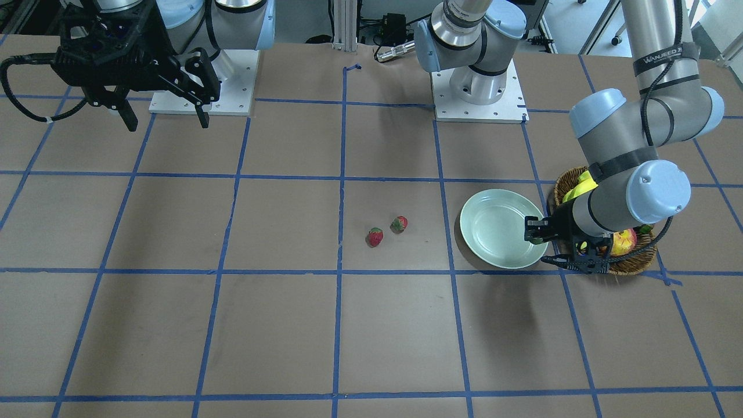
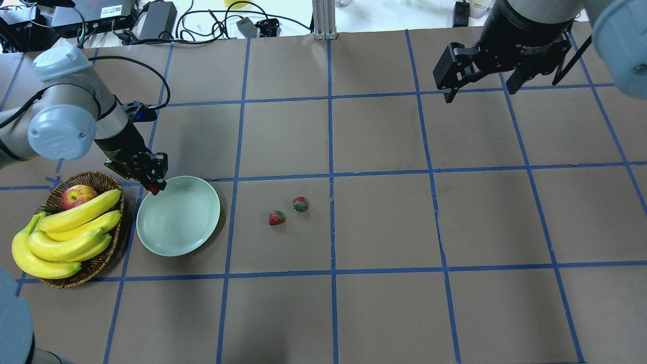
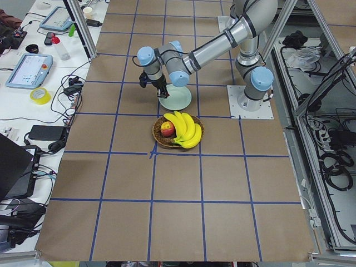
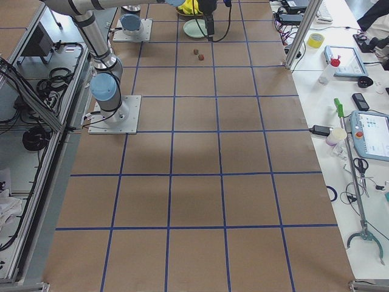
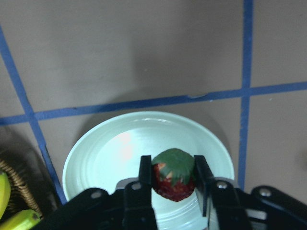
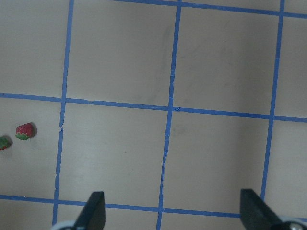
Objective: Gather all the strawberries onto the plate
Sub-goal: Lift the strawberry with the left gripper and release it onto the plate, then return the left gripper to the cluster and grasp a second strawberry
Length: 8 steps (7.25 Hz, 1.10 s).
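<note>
- Strawberries: one (image 5: pixel 173 175) is clamped in the left gripper (image 2: pixel 154 187), a finger pressed to each flank, green cap facing the wrist camera
- Overhead view: this berry hangs over the plate (image 2: pixel 178 215) at about 11 o'clock of its rim, just inside the edge; the dish under it is bare
- The other two lie on the brown table at 3 o'clock of the plate, well apart from it; the farther berry (image 2: pixel 300 203) sits at 2 o'clock of the nearer one (image 2: pixel 276 218), close by but not touching
- Right gripper (image 2: pixel 479 92) hangs high over the table at roughly 2 o'clock of the loose pair, fingers spread wide, nothing between them
- Wicker basket (image 2: pixel 96 178) with bananas (image 2: pixel 65 237) and an apple (image 2: pixel 77 196) sits at 9 o'clock of the plate, just beside it — not part of the job
- Handling, my judgement: the berries look small and light, so weight is no concern; whether they are soft fruit or hard props I cannot tell, so treat them as crushable and squeeze only enough to lift
- Rounded, tapering body — likely to squirt out of a pinch near the tip or roll when nudged
- Best hold looks like the one in the wrist view: across the widest part just below the cap, fingers on opposite flanks
- Glossy plate may let a dropped berry roll, so a low release nearer the middle seems safer than one at the rim
</note>
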Available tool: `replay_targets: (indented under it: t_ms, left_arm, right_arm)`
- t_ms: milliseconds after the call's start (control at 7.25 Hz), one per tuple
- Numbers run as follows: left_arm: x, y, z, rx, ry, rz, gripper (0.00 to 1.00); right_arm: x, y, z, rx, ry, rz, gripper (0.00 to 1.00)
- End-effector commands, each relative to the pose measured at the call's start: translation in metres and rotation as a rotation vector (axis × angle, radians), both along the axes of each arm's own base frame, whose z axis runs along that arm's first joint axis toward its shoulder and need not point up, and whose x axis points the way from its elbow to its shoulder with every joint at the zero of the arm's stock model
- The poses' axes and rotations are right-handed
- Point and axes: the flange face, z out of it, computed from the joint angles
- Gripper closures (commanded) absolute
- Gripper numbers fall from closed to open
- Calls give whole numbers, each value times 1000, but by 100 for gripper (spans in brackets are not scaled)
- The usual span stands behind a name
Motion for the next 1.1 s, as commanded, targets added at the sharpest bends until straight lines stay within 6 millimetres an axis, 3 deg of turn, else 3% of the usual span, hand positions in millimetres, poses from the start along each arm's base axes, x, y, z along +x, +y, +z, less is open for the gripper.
replay_targets:
  t_ms: [0, 138, 276, 414, 552, 690, 966]
  left_arm:
    - [3, 18, -27, 56, 33, 10, 76]
    - [3, 18, -28, 62, 30, 15, 1]
    - [1, 17, -22, 50, 24, 28, 0]
    - [-14, 9, -9, 26, -6, 64, 0]
    - [-49, -5, 12, -16, -35, 47, 0]
    - [-104, -7, 29, -33, -69, 86, 0]
    - [-202, 8, 31, -52, -62, 147, 0]
  right_arm:
    - [-1, 3, 1, 5, 1, 1, 0]
    - [-2, 3, 1, 9, 4, -1, 0]
    - [-2, 3, 1, 9, 4, 1, 0]
    - [-2, 3, 1, 10, 3, 1, 0]
    - [-1, 3, 1, 10, 3, 3, 0]
    - [-2, 3, 1, 10, 3, 1, 0]
    - [-1, 4, 2, 8, 1, 3, 0]
